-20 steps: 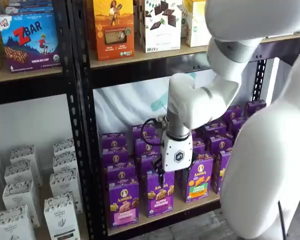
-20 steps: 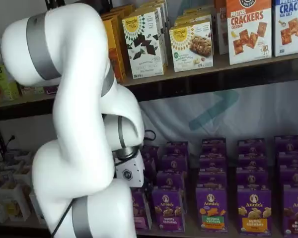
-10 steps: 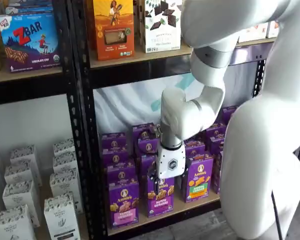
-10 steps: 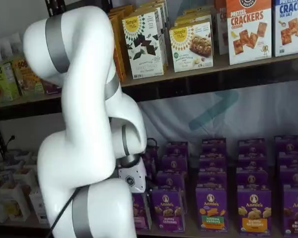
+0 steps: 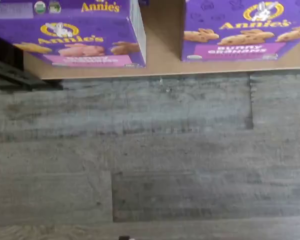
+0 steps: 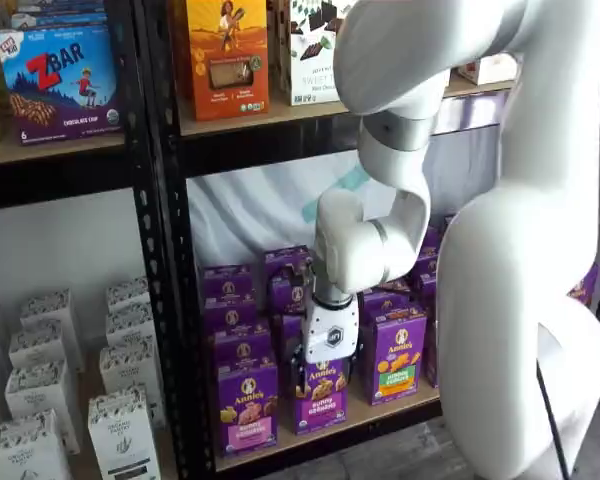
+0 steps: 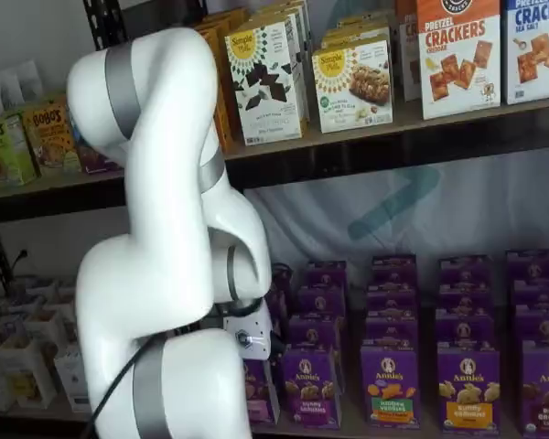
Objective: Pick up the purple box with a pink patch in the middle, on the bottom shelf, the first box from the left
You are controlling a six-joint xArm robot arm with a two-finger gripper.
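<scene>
Purple box (image 6: 247, 406) with pink band; tan bottom shelf (image 5: 160, 62).

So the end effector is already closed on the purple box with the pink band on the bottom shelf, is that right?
Not quite: in a shelf view the end effector hangs in front of the neighbouring carton, apart from the purple box, which stands untouched on the bottom shelf.

Blue ZBAR box (image 6: 58, 80) at eleven o'clock, orange carton (image 6: 227, 55) at twelve. White cartons (image 6: 120, 430) in rows at seven o'clock. Cracker boxes (image 7: 457, 53) at one o'clock; green-banded purple carton (image 6: 398, 352) at five.
</scene>
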